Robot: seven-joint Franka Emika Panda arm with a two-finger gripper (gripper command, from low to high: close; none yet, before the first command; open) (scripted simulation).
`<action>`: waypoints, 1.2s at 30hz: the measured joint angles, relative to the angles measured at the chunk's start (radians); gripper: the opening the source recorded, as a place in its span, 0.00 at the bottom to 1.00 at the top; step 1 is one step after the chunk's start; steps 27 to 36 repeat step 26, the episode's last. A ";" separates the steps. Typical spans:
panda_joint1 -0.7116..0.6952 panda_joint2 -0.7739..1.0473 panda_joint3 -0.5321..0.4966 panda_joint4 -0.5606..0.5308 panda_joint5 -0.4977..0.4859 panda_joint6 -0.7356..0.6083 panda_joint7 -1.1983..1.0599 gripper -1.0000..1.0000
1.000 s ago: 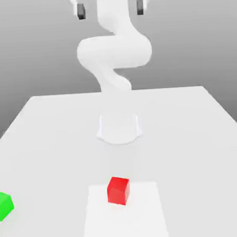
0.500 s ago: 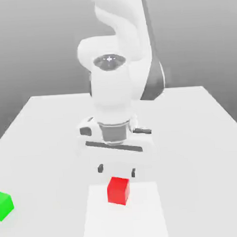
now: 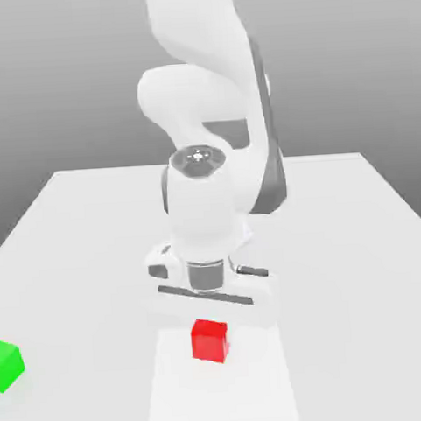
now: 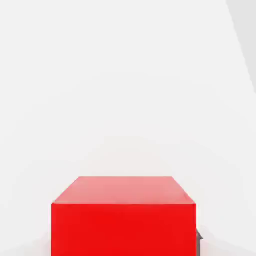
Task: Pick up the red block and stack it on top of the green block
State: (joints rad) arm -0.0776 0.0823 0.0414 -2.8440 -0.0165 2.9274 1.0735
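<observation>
On the white table (image 3: 356, 240) the arm (image 3: 209, 196) is bent down over the front-centre patch, hand right above the red block (image 3: 210, 340). Gripper (image 3: 209, 324) sits at block height w/ the block under the palm — fingers hidden behind the hand body in the exterior view, and the hand view gives just a dark sliver beside the red block (image 4: 122, 216). Can't tell how far open the fingers are, or whether they touch it yet. Block rests on the table, not lifted.

Step in hand, my read: final descent + grasp. To do well — keep block centred between fingers, go low enough to grip mid-side faces, close square, then lift straight up before traversing.

Green block (image 3: 7, 365) sits well apart at the exterior view's left edge, near front.

Vs 0.5 s ago: hand has dropped lower, now covering the block's top edge; 1.0 s ago the arm was raised, gripper up high. Both blocks unmoved.
</observation>
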 joint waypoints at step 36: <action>-0.450 0.253 -0.239 0.464 0.172 -0.223 -0.195 1.00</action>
